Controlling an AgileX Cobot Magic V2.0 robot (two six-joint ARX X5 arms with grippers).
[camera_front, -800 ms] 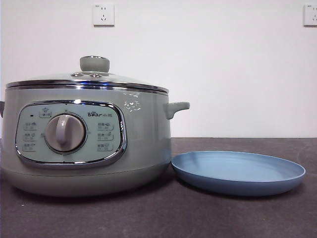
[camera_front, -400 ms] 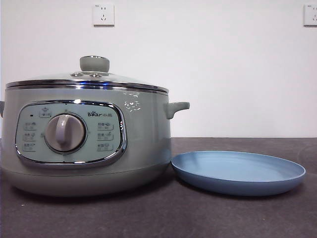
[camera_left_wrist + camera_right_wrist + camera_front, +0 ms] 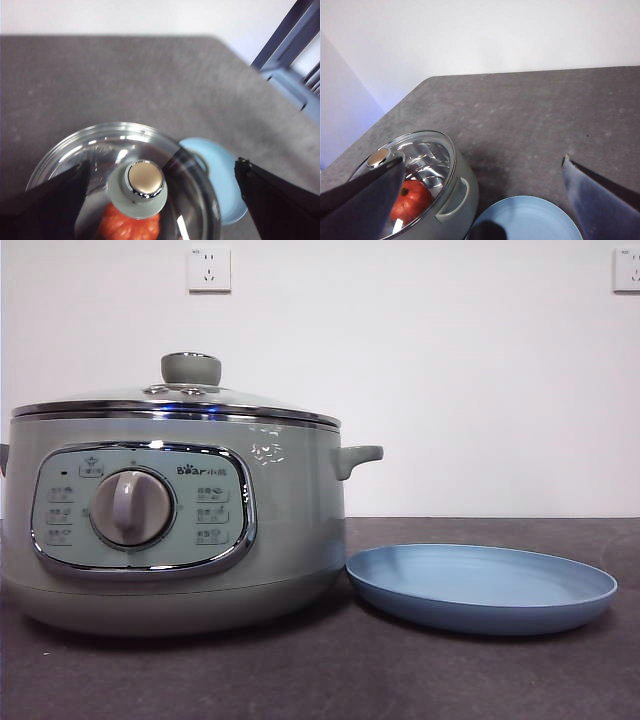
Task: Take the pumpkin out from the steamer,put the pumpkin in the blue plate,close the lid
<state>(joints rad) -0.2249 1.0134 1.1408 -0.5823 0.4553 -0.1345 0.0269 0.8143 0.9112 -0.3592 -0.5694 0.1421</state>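
- The pumpkin (image 3: 129,227) sits inside the steamer (image 3: 175,530), seen only through the glass of the lid (image 3: 175,400); from the front it is hidden behind the pot wall.
- The lid is seated on the steamer's chrome rim, its green knob (image 3: 137,187) upright at the centre, so no step of the task is done yet.
- The left pincer (image 3: 160,200) hangs above the lid with its jaws spread wide and gripping nothing; the knob lies between them and below, almost centred in that arm's view.
- That is the relation the next move turns on: the knob is straight beneath the left pincer, so I judge a plain descent and a squeeze on the knob would lift the lid.
- The right pincer (image 3: 482,200) is also released and empty, raised over the worktop (image 3: 300,680), with the blue plate (image 3: 480,588) below it and the steamer off to one side.
- The left arm is the nearer one to the lid; the right is better placed for the plate.
- The blue plate lies flat on the worktop just right of the steamer, its rim close to the pot's base, bare.
- Neither arm shows in the front view.
- The pumpkin is squat and round with no clear long axis; its stem can be made out through the glass.
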